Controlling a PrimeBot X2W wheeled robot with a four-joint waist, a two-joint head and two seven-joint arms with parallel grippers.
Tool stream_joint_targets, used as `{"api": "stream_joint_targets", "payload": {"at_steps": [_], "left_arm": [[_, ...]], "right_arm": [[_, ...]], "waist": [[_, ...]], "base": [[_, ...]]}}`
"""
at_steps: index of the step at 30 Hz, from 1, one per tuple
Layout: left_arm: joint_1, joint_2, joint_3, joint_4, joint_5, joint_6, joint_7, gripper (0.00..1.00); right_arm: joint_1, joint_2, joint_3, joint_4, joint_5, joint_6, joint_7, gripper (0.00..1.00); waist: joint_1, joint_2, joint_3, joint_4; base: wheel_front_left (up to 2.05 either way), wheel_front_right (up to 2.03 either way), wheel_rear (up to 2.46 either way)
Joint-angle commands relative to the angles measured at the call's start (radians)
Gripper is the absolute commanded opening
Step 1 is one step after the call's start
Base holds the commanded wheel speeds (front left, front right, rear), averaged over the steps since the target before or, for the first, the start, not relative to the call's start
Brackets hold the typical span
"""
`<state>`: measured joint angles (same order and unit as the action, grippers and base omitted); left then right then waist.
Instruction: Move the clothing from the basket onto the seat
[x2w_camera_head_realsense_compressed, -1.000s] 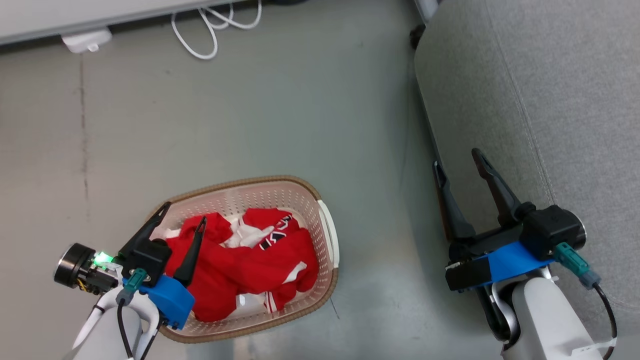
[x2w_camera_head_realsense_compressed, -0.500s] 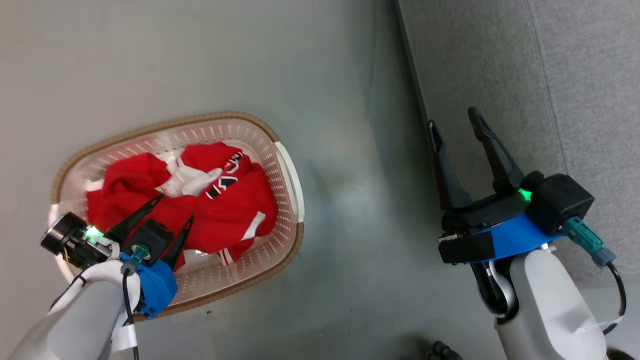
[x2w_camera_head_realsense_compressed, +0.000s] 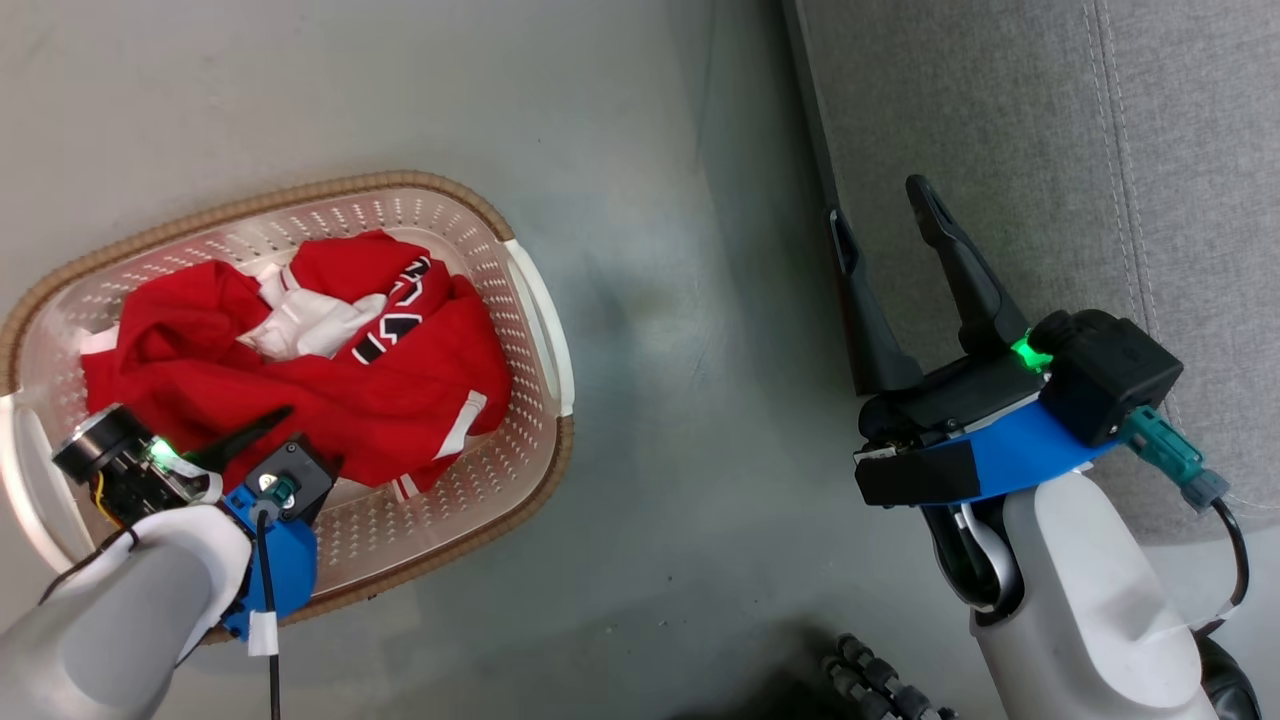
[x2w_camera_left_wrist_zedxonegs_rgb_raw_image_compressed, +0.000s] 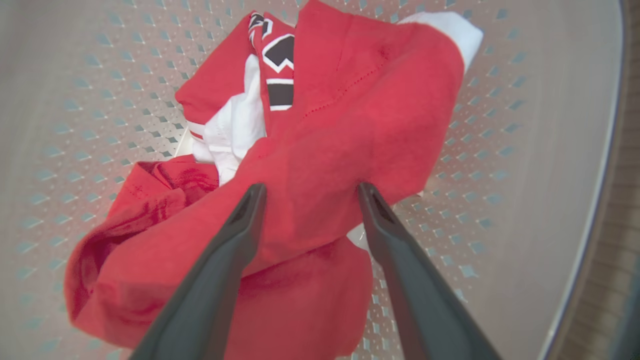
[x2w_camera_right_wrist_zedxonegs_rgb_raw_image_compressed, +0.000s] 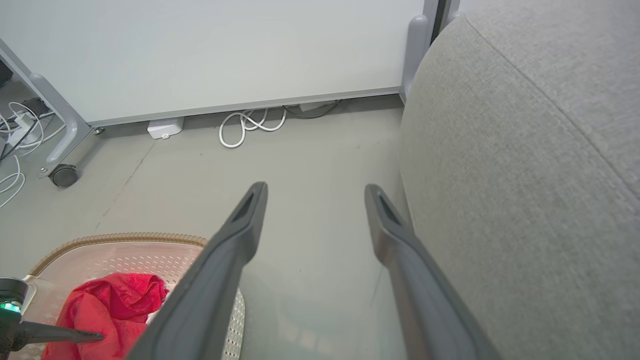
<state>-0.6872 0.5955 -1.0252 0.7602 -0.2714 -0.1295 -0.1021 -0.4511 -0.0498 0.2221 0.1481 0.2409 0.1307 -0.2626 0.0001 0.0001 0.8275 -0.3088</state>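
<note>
Jaws wide on both: the left gripper (x2w_camera_left_wrist_zedxonegs_rgb_raw_image_compressed: 310, 190) is down inside the basket (x2w_camera_head_realsense_compressed: 300, 188), fingers spread either side of a raised fold of the clothing (x2w_camera_head_realsense_compressed: 300, 390), tips at the red cloth but not pinching it. The right gripper (x2w_camera_head_realsense_compressed: 878, 200) hangs spread, holding nothing, just beside the edge of the seat (x2w_camera_head_realsense_compressed: 1000, 120), well apart from the basket. Both red garments lie bunched in the basket on the floor (x2w_camera_head_realsense_compressed: 650, 300) left of the seat, the white-panelled one with striped trim partly under the plain one.
</note>
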Motion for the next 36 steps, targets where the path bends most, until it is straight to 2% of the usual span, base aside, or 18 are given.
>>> {"api": "stream_joint_targets", "payload": {"at_steps": [1,7,10,22,35,36], "left_arm": [[-0.022,0.008,-0.011,0.002,-0.004,-0.001,0.006,1.0],[-0.082,0.038,-0.108,0.014,-0.008,-0.002,0.055,1.0],[-0.111,0.04,-0.123,0.029,-0.009,-0.002,0.064,1.0],[-0.189,-0.012,-0.132,0.08,0.009,0.023,0.048,1.0],[-0.221,-0.048,-0.15,0.129,-0.019,0.008,0.049,1.0],[-0.222,-0.05,-0.15,0.134,-0.023,0.007,0.054,0.84]], "right_arm": [[-0.017,-0.001,0.002,-0.004,0.009,0.0,-0.003,1.0],[-0.027,-0.001,0.012,-0.014,0.028,0.0,-0.003,1.0],[-0.031,-0.001,0.017,-0.017,0.037,0.0,-0.003,1.0],[-0.043,-0.001,0.033,-0.016,0.062,0.0,-0.003,1.0],[-0.049,-0.001,0.037,-0.011,0.075,0.0,-0.003,1.0],[-0.05,-0.001,0.038,-0.011,0.076,0.0,-0.003,1.0]], "waist": [[-0.0001,-0.0001,0.008,-0.005],[-0.0001,-0.0001,0.044,-0.023],[-0.0001,-0.0001,0.058,-0.029],[-0.0001,-0.0001,0.093,-0.041],[-0.0001,-0.0001,0.106,-0.044],[-0.0001,-0.0001,0.107,-0.045]], "base": [[0.0,0.0,0.0],[0.0,0.0,0.0],[0.0,0.0,0.0],[0.0,0.0,0.0],[0.0,0.0,0.0],[0.0,0.0,0.0]]}}
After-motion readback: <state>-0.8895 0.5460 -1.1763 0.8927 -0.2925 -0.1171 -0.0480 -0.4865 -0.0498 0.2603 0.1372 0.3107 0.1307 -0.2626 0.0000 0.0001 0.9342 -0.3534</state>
